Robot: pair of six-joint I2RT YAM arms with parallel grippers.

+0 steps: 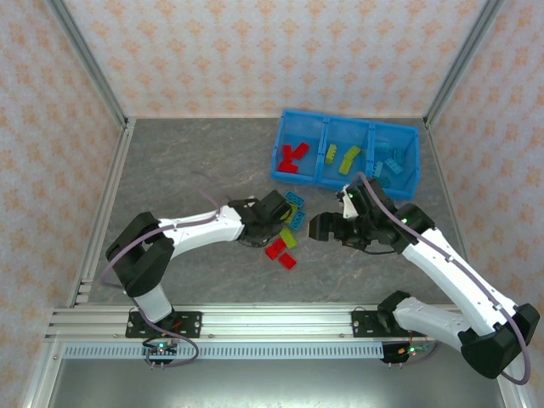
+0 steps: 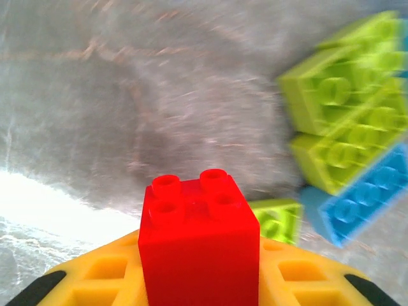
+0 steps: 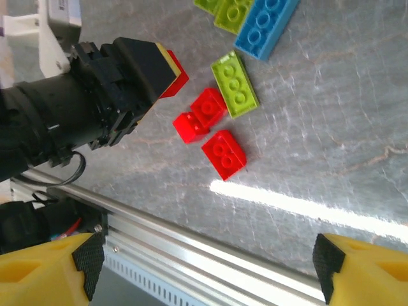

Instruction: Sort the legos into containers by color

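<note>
Pressure is being applied to a red brick [image 2: 199, 248] by the left claw [image 3: 167, 67], its yellow fingers [image 2: 95, 280] being pressed against two opposite sides of the brick, studs facing the wrist camera. Whether the brick is being lifted off the grey tabletop [image 1: 195, 170] cannot be told. Just beside it, two loose red bricks [image 3: 201, 115] are lying touching each other, with a lime green brick [image 3: 234, 84] next to them and a light blue brick [image 3: 266, 25] a little farther away. The right claw [image 3: 207, 264] is being held spread wide and empty above the middle of the tabletop, close to this cluster. The blue tray [image 1: 278, 153] is sitting at the back of the tabletop, right of centre, a little behind the loose pieces: red legos [image 1: 293, 157] are being held in its left compartment, lime green legos [image 1: 340, 157] in the middle one and light blue legos [image 1: 391, 166] in the right one.
</note>
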